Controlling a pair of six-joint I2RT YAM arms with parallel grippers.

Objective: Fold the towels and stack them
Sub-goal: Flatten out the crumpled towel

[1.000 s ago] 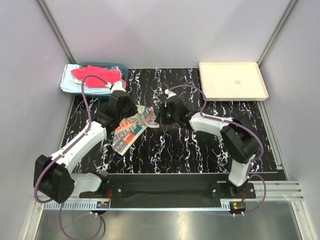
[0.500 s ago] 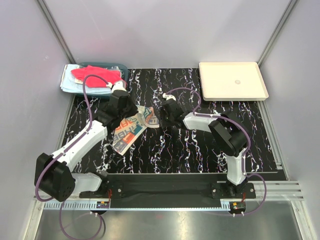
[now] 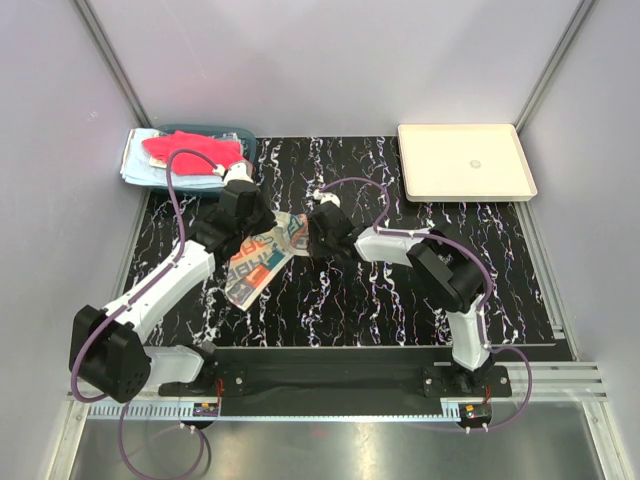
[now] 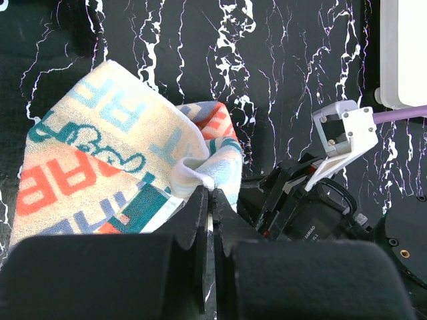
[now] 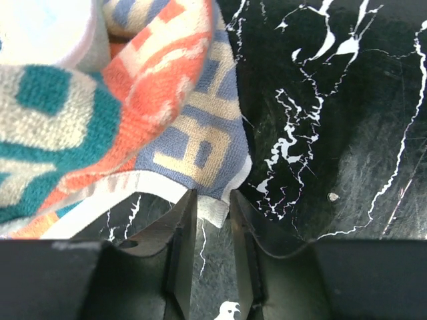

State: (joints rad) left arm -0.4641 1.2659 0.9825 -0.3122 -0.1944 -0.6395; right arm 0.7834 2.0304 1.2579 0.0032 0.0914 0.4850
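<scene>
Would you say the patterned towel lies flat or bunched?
Bunched: the patterned towel is creased, a corner pinched in the left gripper.

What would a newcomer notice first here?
A colourful lettered towel lies mid-table, with the left claw shut on a raised fold and the right claw straddling its corner. A red-pink towel lies at the far left, and a cream tray lies at the far right.

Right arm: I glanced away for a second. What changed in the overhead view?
The right gripper came down until its open jaws straddle the edge of the patterned towel, its elbow folding in. Nothing gripped or released. The left gripper stays shut on that towel; it, the red towel and the tray have not moved.
</scene>
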